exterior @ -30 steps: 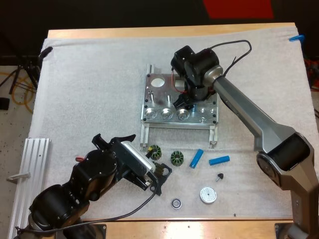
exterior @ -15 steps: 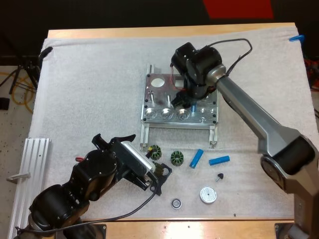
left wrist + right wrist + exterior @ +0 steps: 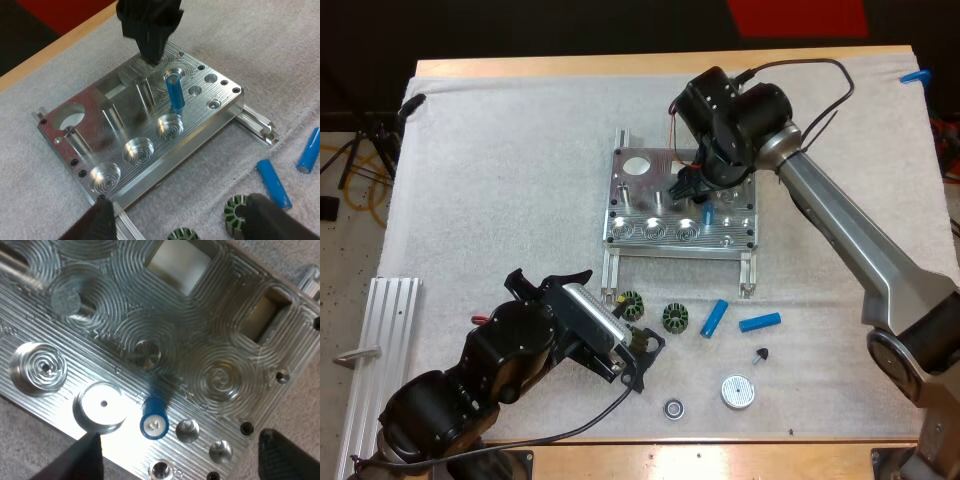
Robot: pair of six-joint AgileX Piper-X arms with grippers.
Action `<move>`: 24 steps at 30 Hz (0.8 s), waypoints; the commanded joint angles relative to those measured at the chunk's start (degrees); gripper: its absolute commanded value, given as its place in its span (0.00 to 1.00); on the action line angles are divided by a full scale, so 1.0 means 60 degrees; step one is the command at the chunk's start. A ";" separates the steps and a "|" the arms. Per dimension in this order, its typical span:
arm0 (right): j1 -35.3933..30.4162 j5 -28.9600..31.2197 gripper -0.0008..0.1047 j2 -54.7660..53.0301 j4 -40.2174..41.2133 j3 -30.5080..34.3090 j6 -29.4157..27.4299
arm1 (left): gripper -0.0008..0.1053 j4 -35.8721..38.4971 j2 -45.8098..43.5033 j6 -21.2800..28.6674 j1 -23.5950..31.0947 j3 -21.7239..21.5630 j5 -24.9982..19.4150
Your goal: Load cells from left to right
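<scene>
Note: your right gripper (image 3: pixel 688 185) has risen off the metal fixture (image 3: pixel 125 107); its fingers are now apart and grip nothing; one blue cell (image 3: pixel 175 90) stands upright in its hole, released; I judge that load done. In the high view, the three wide pockets (image 3: pixel 138 150) left of it hold nothing; two loose cells (image 3: pixel 714 318) lie on the mat near your left gripper (image 3: pixel 642 360), which is also spread and empty.

My right gripper (image 3: pixel 688 192) hangs just over the fixture (image 3: pixel 725 238) beside the upright cell (image 3: pixel 174 91), blocking that side; the mat (image 3: pixel 500 180) left of the fixture lies open.
</scene>
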 commanded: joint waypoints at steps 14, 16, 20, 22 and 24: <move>-0.0147 0.0374 0.61 -0.0474 -0.0087 0.0174 0.0912 | 0.52 -0.0086 -0.0035 -0.0028 0.0010 -0.0019 -0.0014; -0.0147 0.0374 0.61 -0.0674 -0.0402 0.0284 0.1046 | 0.52 -0.0086 -0.0035 -0.0028 0.0010 -0.0019 -0.0014; -0.0147 0.0374 0.61 -0.1463 -0.1406 0.0887 0.1050 | 0.52 -0.0086 -0.0035 -0.0028 0.0010 -0.0019 -0.0014; -0.0147 0.0374 0.61 -0.1837 -0.1814 0.1310 0.1050 | 0.52 -0.0086 -0.0035 -0.0028 0.0010 -0.0019 -0.0014; -0.0147 0.0374 0.61 -0.2418 -0.2111 0.1839 0.1050 | 0.52 -0.0086 -0.0035 -0.0028 0.0010 -0.0019 -0.0014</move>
